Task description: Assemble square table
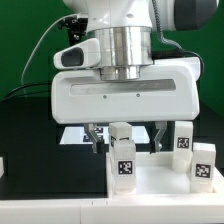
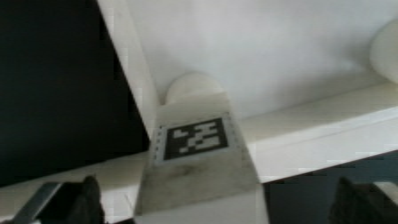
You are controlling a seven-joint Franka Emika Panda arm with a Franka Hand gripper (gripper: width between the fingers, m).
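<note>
The white square tabletop slab (image 1: 160,192) lies flat at the front of the table. A chunky white leg (image 1: 122,152) with a black-and-white tag stands upright on the slab near its corner. My gripper (image 1: 127,137) hangs over that leg, open, with one dark finger on each side of it and a gap on both sides. In the wrist view the tagged leg (image 2: 196,150) rises from the slab (image 2: 267,60) between the fingers (image 2: 71,202), and neither finger touches it. Two more tagged legs (image 1: 183,137) (image 1: 203,165) stand on the exterior view's right.
A flat white marker board (image 1: 72,134) lies on the black table behind the gripper, on the exterior view's left. A small white object (image 1: 3,166) shows at the left edge. A green backdrop closes off the back.
</note>
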